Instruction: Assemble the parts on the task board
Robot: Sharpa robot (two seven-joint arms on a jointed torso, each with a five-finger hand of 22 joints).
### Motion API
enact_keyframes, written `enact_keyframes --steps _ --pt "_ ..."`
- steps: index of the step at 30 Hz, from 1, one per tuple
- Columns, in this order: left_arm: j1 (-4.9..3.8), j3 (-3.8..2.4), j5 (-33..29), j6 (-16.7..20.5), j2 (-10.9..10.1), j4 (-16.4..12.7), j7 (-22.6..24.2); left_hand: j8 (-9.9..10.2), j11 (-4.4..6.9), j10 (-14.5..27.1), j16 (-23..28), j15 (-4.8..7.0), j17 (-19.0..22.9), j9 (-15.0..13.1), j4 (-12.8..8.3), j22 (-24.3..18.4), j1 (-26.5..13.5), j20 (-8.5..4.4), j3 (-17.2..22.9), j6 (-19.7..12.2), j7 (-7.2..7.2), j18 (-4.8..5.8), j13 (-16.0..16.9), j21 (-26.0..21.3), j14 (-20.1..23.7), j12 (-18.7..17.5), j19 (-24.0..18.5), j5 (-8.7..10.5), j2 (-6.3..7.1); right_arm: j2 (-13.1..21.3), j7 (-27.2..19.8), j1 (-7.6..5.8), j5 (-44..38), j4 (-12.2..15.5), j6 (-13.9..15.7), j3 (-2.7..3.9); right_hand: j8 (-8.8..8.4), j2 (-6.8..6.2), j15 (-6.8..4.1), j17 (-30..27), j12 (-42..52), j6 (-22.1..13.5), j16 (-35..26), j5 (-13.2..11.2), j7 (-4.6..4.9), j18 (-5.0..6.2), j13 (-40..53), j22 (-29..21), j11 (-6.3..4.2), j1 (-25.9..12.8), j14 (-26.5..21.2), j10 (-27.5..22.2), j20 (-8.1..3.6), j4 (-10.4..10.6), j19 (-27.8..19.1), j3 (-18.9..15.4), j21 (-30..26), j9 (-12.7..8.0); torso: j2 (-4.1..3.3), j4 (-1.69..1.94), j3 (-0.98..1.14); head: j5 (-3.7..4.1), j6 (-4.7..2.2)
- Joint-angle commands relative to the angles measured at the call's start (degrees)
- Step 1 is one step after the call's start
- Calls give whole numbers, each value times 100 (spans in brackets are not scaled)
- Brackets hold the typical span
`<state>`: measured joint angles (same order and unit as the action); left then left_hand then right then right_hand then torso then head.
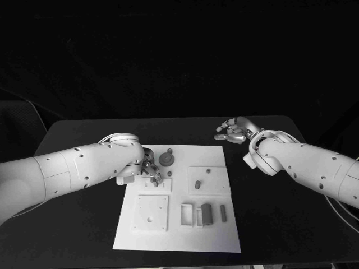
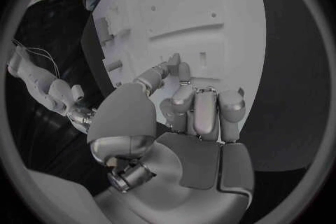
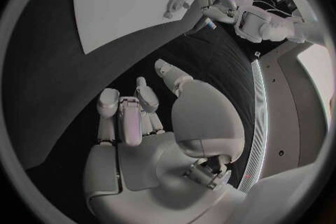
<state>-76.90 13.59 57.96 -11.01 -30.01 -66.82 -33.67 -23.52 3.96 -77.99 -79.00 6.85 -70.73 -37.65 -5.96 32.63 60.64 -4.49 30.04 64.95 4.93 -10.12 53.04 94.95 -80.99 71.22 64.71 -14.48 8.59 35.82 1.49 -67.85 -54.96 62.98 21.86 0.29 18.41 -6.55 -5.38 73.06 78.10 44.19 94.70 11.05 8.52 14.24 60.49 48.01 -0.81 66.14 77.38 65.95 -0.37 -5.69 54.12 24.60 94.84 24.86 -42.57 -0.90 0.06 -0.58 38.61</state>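
Observation:
The white task board (image 1: 179, 241) lies in the middle of the black table. My left hand (image 1: 150, 167) hovers low over its far left part, by a small raised square (image 1: 161, 185). Its thumb and a finger (image 2: 175, 61) meet on what looks like a small grey peg (image 1: 157, 179), with the other fingers curled in. My right hand (image 1: 232, 130) hovers off the board, low over the table past its far right corner. It has curled fingers (image 3: 127, 117) and holds nothing. A dark round disc (image 1: 166, 158) lies just beyond the left hand.
Toward me on the board sit a square plate with a hole (image 1: 151, 213), slotted frames (image 1: 188, 214), a dark block (image 1: 206, 212) and a thin pin (image 1: 223, 211). Another peg (image 1: 197, 183) stands in a raised square at mid right. Bare black table (image 1: 285, 224) surrounds the board.

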Motion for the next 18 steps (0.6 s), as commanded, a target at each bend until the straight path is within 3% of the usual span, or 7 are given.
enact_keyframes --steps 1,7,14,18 --pt "-2 -5 -348 295 -15 -35 112 -142 82 -158 -51 14 -10 -193 -198 16 735 4 266 292 88 -488 -11 643 -33 29 33 -90 -603 6 -17 2 17 9 -71 2 29 -1 -4 5 -26 66 28 32 122 73 -6 -8 -2 -51 -29 -24 -1 30 17 7 330 2 0 2 1 2 4" --pt "-2 -5 -588 651 -140 -152 106 -232 95 -233 -92 13 -17 -241 -194 43 810 10 317 448 43 -486 -17 677 -78 43 60 -318 -572 20 -16 2 17 10 -69 2 29 0 -4 2 -26 66 27 32 122 73 -6 -8 -2 -54 -31 -23 -1 32 17 7 330 2 0 2 0 0 8" --pt "16 -4 -649 1009 -301 -399 164 -324 116 -342 -138 15 -21 -291 -173 80 795 18 336 612 -7 -482 -38 709 -146 45 102 -760 -466 31 -15 6 17 7 -71 2 29 0 -4 6 -25 66 29 32 122 73 -6 -8 -2 -58 -27 -23 0 34 17 6 330 1 2 10 -1 6 16" --pt "25 -3 -678 1154 -341 -467 186 -343 121 -363 -146 17 -21 -301 -171 87 785 18 336 645 -18 -483 -41 715 -161 46 113 -845 -443 35 -14 16 17 6 -72 2 29 0 -4 1 -25 65 27 32 122 73 -6 -8 -2 -60 -32 -23 0 34 17 6 330 1 2 8 -2 2 23"
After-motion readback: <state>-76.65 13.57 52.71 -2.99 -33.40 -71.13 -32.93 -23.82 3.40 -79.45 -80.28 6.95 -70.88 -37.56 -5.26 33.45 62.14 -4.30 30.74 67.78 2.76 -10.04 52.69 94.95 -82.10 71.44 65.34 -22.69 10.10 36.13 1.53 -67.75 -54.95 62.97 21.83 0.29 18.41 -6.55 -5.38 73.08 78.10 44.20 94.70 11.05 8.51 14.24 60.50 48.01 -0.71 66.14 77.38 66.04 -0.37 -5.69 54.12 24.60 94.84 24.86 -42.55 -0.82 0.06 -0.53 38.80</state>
